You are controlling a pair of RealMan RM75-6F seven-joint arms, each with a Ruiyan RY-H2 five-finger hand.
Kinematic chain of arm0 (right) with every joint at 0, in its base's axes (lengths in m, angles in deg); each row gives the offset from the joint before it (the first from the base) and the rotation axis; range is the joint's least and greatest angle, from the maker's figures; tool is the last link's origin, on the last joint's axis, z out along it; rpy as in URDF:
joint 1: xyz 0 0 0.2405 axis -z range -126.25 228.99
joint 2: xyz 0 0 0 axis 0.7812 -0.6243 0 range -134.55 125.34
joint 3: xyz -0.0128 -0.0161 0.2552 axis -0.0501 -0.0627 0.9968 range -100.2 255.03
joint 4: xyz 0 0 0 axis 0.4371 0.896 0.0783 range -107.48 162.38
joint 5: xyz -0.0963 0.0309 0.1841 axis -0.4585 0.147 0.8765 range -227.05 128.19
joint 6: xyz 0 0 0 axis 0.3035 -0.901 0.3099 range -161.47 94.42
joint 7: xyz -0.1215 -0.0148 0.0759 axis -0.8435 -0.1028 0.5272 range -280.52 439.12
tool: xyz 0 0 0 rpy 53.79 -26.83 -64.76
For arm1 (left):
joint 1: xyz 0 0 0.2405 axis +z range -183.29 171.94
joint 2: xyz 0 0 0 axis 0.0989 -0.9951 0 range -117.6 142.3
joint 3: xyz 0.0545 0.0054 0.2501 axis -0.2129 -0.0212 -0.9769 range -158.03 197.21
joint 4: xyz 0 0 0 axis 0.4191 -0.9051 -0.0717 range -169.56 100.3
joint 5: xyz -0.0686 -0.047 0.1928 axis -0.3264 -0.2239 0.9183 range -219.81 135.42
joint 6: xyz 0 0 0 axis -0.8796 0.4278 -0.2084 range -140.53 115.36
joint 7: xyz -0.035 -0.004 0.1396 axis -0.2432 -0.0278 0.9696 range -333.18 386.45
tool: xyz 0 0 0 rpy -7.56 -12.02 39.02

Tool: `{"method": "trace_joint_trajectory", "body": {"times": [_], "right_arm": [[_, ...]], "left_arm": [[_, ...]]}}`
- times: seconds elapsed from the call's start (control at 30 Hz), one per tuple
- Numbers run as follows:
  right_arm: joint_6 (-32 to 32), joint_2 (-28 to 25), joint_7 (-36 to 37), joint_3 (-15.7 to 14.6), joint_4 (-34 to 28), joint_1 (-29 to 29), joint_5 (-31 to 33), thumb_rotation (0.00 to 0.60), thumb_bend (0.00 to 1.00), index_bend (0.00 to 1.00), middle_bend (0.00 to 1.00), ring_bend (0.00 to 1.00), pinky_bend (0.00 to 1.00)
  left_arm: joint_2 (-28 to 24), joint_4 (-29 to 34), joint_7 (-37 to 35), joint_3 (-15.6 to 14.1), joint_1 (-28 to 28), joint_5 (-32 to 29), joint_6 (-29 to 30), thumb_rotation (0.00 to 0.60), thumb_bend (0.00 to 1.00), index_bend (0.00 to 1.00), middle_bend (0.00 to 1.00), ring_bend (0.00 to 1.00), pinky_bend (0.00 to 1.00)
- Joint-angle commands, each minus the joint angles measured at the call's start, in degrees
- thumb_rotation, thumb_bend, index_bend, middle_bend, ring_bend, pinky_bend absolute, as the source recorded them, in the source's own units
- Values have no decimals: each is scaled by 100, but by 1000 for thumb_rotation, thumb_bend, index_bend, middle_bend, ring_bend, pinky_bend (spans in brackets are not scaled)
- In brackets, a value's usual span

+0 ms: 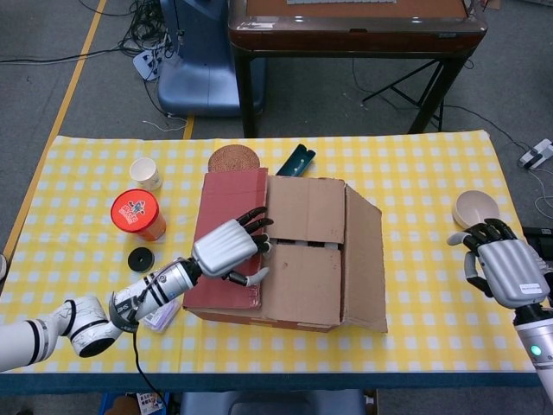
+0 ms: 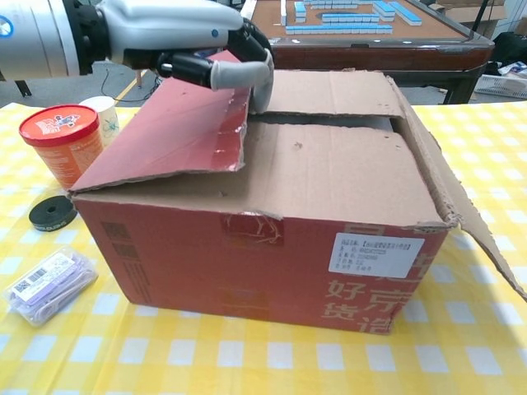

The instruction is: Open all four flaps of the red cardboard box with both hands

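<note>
The box (image 1: 285, 255) sits mid-table, its near end skewed. The left hand (image 1: 226, 251) rests on the box's left flap (image 2: 165, 132), fingers hooked over the flap's inner edge and gripping it; the flap is tilted up off the brown inner flaps (image 1: 302, 242). The box's right flap (image 1: 363, 259) hangs outward. The right hand (image 1: 508, 268) hovers well right of the box, fingers curled, holding nothing. Left of the box stand a red tub (image 1: 138, 214) and a cup (image 1: 145, 173).
</note>
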Motion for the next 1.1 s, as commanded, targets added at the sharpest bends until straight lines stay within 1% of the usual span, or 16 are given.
{"method": "trace_joint_trajectory", "body": {"times": [0.03, 0.3, 0.53, 0.77, 1.1], "right_arm": [[-7, -4, -6, 0, -9, 10, -3, 600, 735, 365, 374, 235, 155], [1, -10, 6, 31, -8, -6, -30, 600, 736, 365, 374, 235, 155], [39, -17, 19, 72, -3, -43, -12, 600, 736, 365, 374, 232, 155], [77, -20, 6, 105, -19, -79, 4, 600, 736, 365, 374, 230, 155], [129, -1, -35, 146, -53, -142, 1, 600, 736, 364, 374, 230, 155]], "left_arm": [[-138, 105, -131, 61, 84, -66, 106, 27, 464, 535, 429, 133, 0], [-590, 370, -580, 196, 342, -101, 471, 27, 463, 536, 430, 133, 0], [-989, 453, -795, 298, 576, -210, 710, 24, 464, 535, 433, 133, 0], [-1286, 349, -835, 312, 794, -365, 798, 26, 463, 536, 435, 133, 0], [-1639, 118, -1109, 344, 1123, -519, 956, 23, 464, 536, 437, 133, 0]]}}
